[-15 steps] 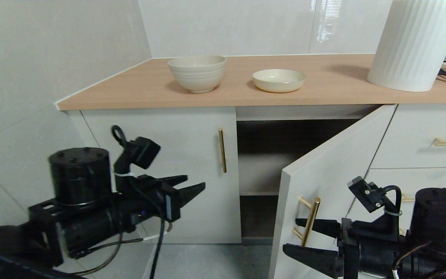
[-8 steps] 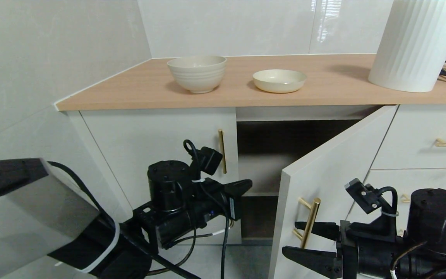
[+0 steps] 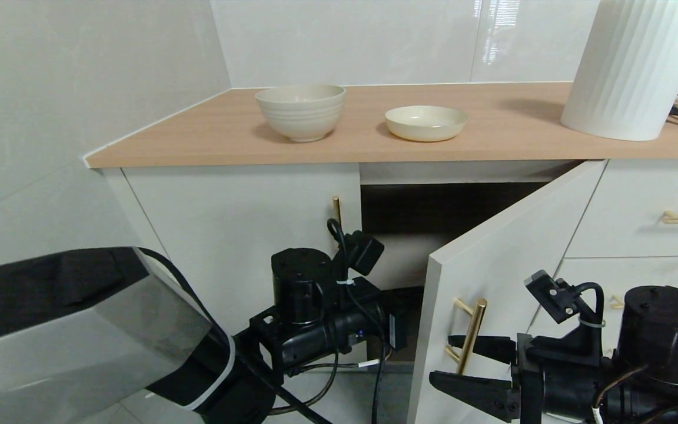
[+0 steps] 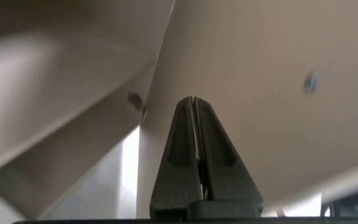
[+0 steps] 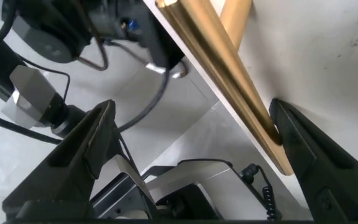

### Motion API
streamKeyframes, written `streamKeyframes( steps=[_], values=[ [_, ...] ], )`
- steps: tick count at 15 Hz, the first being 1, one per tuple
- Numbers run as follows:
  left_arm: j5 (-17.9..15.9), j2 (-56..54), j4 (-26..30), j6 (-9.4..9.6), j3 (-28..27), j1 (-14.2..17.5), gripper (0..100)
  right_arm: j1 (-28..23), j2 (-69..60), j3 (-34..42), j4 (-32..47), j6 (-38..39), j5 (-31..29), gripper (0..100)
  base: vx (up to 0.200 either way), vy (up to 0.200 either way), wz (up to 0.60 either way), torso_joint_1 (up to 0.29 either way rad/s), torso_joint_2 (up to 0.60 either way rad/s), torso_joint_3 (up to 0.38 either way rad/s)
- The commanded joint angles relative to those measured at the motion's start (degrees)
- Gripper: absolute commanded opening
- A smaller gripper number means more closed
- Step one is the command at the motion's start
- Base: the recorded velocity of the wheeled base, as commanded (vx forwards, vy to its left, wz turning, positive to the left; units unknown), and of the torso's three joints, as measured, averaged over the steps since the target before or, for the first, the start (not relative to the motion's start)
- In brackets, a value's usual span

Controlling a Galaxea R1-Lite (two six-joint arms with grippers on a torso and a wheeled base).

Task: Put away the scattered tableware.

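Cream ribbed ceramic bowl (image 3: 300,111) toward left end of wooden worktop (image 3: 198,141); cream shallow dish (image 3: 425,122) apart on its right. Left gripper (image 4: 193,106) pressed together at dark cabinet opening (image 3: 433,212). Right gripper (image 3: 442,360) spread, straddling brass bar handle (image 3: 473,330) on open white door (image 3: 504,247).

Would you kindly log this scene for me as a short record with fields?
Tableware: bowl and dish, apart, upright on the counter
Doors: right door open, left door shut
Left gripper: fingers shut, low at the cabinet opening
Right gripper: fingers open, either side of the handle of the right door
Progress: neither piece put away yet
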Motion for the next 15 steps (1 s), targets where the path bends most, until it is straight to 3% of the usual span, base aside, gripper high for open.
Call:
streamKeyframes(
  steps=[1, 5, 9, 10, 12, 15],
  values=[
    [0.1, 1.5, 0.6, -0.04, -2.1, -0.3, 0, -0.2, 0.1, 0.1, -0.3, -0.1, -0.4, 100, 0.0, 0.0, 0.0, 0.0, 0.0, 0.0],
    [0.0, 1.6, 0.3, 0.05, 0.5, -2.4, 0, -0.8, -0.4, 0.2, -0.2, -0.2, -0.6, 100, 0.0, 0.0, 0.0, 0.0, 0.0, 0.0],
    [0.0, 1.3, 0.2, 0.05, 0.5, -2.8, 0, -5.8, -5.2, 3.1, 0.1, -1.2, -1.0, 100, 0.0, 0.0, 0.0, 0.0, 0.0, 0.0],
    [0.0, 0.9, 0.2, 0.05, 1.0, -2.8, 0, -6.9, -8.6, 4.2, 2.2, -6.9, -1.0, 100, 0.0, 0.0, 0.0, 0.0, 0.0, 0.0],
    [-0.3, -0.8, 0.4, 0.05, 1.9, -2.8, 0, -8.5, -14.8, 5.0, 12.5, -15.3, -1.9, 100, 0.0, 0.0, 0.0, 0.0, 0.0, 0.0],
    [-0.4, -1.2, 0.6, 0.05, 2.1, -2.8, 0, -7.7, -29.6, 1.1, 37.4, -19.7, -19.0, 100, 0.0, 0.0, 0.0, 0.0, 0.0, 0.0]
  ],
)
